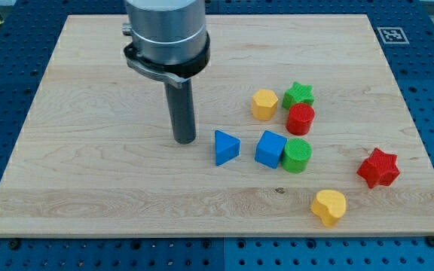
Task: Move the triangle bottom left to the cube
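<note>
A blue triangle [226, 147] lies near the middle of the wooden board [89, 173]. A blue cube [270, 148] sits just to its right, with a small gap between them. My tip [184, 140] rests on the board just left of the triangle, a short gap away, not touching it. The rod rises from the tip to the arm's grey wrist at the view's top.
A green cylinder [297, 155] touches the cube's right side. A red cylinder [301, 119], a green star [299, 95] and a yellow hexagon [264, 105] cluster above. A red star [377, 168] is at the right, a yellow heart [328, 206] at the lower right.
</note>
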